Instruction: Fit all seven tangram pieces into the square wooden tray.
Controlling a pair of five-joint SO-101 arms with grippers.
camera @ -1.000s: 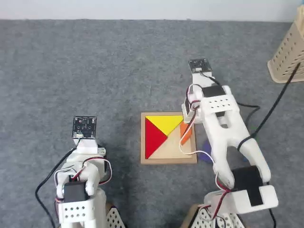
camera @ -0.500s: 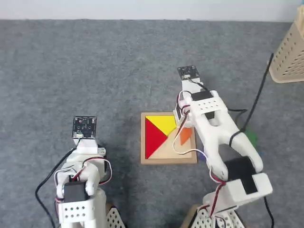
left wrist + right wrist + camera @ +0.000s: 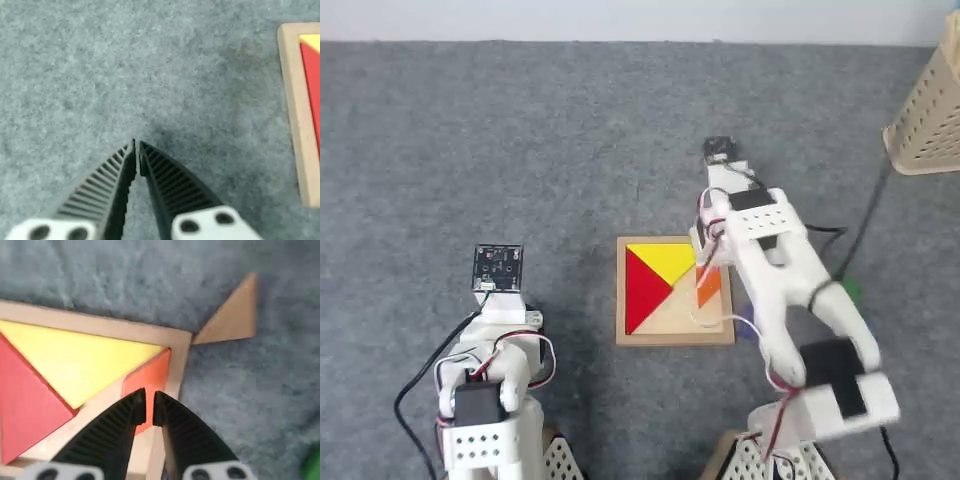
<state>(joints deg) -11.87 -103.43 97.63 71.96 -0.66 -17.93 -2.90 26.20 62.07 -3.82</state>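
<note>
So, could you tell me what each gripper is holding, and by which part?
The right gripper holds nothing, its tips over the orange piece; the left gripper, shut, holds nothing.

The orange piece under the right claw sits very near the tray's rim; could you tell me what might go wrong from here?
The orange piece, lying in the tray under the right claw, is right beside the rim of the tray; if nudged, it may catch on the rim rather than lie flat. It also seems to meet the yellow triangle, so pressing down could shove that piece askew.
</note>
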